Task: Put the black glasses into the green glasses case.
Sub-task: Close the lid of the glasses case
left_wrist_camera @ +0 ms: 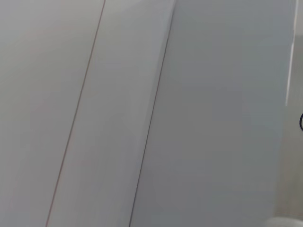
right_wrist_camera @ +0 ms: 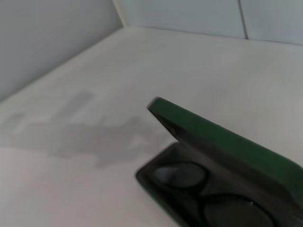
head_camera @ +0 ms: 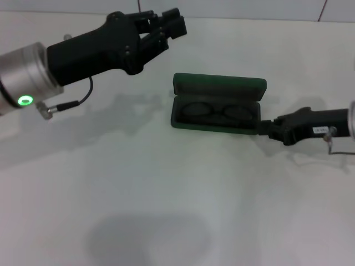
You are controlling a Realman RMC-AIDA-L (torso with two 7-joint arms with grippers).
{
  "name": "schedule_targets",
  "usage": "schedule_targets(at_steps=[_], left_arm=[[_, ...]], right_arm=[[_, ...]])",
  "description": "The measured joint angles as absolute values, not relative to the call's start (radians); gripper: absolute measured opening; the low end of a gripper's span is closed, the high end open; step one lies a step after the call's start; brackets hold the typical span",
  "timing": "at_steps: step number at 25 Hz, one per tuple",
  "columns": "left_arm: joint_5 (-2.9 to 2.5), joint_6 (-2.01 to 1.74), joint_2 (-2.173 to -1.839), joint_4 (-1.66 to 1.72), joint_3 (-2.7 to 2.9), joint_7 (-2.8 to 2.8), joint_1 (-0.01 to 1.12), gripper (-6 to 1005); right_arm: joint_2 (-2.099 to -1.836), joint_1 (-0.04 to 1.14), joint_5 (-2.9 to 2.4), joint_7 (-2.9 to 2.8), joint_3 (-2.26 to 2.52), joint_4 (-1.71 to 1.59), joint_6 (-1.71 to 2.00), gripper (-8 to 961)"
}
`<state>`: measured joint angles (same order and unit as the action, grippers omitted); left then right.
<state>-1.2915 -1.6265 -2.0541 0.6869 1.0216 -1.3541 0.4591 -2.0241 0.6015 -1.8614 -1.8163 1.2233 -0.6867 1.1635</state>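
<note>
The green glasses case [head_camera: 217, 103] lies open in the middle of the white table, lid tilted up at the far side. The black glasses [head_camera: 215, 112] lie inside it, lenses side by side. My right gripper [head_camera: 265, 128] sits low at the case's right end, close to its near right corner. The right wrist view shows the case's lid [right_wrist_camera: 222, 135] and the glasses [right_wrist_camera: 189, 182] in the lining. My left gripper [head_camera: 173, 25] hovers high at the back left, away from the case, fingers close together and empty.
The white table [head_camera: 166, 194] runs wide around the case, with a wall at its far edge. The left wrist view shows only pale wall panels [left_wrist_camera: 142, 113]. A cable [head_camera: 72, 102] hangs under the left arm.
</note>
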Motion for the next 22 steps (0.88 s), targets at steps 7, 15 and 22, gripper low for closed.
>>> schedule_targets(at_steps=[7,15,22], left_arm=[[-1.56,-1.426,-2.014,0.61,1.022,-1.362,0.638,187],[-1.805,-1.199,-2.034,0.487,1.027,-1.431,0.847,188],[-1.861,-1.066,-2.089,0.504,1.042,-1.423,0.871,285]], right_arm=[[-2.022,0.432,-1.851,-1.79,1.221,-0.88,1.284,83],[-2.015,0.241,-1.683,-1.688,1.219,-0.947,1.355,94],[-2.017,0.209,-1.66,-1.666,1.218,-0.921,1.369,103]])
